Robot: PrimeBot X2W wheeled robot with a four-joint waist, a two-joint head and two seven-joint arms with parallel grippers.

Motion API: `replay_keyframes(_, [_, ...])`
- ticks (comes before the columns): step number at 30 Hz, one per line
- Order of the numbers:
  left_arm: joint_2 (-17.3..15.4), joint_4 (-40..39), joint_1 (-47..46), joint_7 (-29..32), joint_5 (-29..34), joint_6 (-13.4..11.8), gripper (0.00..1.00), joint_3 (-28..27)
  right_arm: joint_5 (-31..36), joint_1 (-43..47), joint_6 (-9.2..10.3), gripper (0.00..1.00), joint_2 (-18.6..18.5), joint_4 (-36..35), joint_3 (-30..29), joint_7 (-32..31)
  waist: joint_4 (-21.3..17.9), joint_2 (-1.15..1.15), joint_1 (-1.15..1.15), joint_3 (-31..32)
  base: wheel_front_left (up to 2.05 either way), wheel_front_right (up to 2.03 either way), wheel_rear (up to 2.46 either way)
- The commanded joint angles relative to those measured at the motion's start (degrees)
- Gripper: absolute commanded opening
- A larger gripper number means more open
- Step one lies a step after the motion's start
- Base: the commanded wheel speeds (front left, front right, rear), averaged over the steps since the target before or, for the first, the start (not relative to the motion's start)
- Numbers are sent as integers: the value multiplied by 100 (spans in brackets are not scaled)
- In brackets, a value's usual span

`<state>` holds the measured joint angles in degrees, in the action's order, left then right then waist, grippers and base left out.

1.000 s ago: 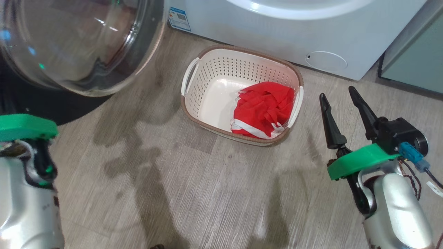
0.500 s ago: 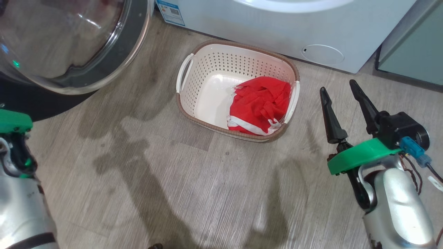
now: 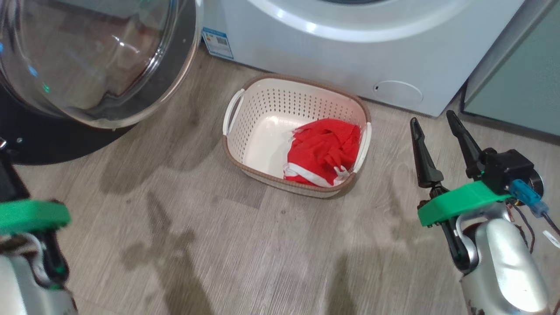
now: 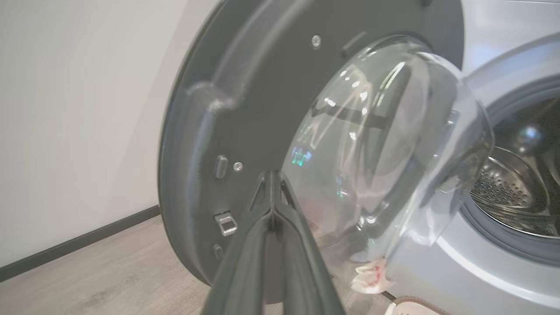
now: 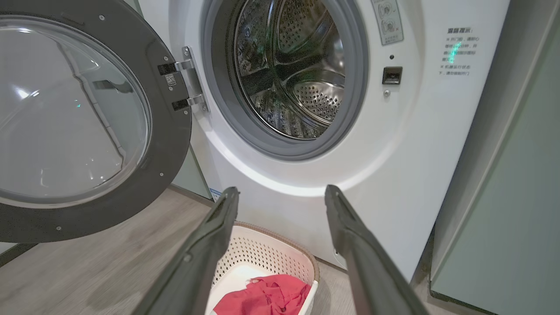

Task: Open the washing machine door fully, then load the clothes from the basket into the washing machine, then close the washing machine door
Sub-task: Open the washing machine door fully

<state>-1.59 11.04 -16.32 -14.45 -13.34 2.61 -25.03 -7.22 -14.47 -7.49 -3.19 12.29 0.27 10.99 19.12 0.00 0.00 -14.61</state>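
Head view: left gripper (image 4: 271, 175), fingers together, has pulled back from round black-rimmed glass washing machine door (image 3: 181, 74), now wide open. Loading's next: right gripper (image 3: 432, 117), jaws apart, beside cream perforated basket (image 3: 262, 103) holding red white-trimmed clothes (image 3: 321, 151).

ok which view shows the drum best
The right wrist view: the drum faces it through the open doorway, perforations clear. The left wrist view catches a slice of it at its right edge. The head view looks down on the white front of the washing machine.
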Motion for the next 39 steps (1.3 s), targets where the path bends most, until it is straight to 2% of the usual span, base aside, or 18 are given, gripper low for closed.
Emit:
replay_keyframes(1, [-137,-337,140,-54,44,3,31,10,-51,30,0,100,31,-157,105,77,-20,0,0,108,0,0,0])
replay_keyframes(3, [-133,-500,424,-54,-91,-97,100,278,-70,72,0,100,31,-125,69,102,-39,0,0,202,0,0,0])
replay_keyframes(7, [-131,-781,920,-54,-195,-353,100,915,-122,151,0,100,31,-66,34,151,-106,0,0,366,0,0,0])
replay_keyframes(13, [-130,-1126,1325,55,-109,-560,100,1744,-198,238,0,100,31,-21,82,203,-326,0,0,524,0,0,0])
replay_keyframes(28, [-399,-1389,1403,422,246,-240,100,2439,-402,362,0,100,31,0,219,297,-1393,0,0,707,0,0,0])
replay_keyframes(39, [-590,-1384,1353,517,421,-289,100,2525,-484,566,0,100,31,-93,260,330,-2002,0,0,813,0,0,0])
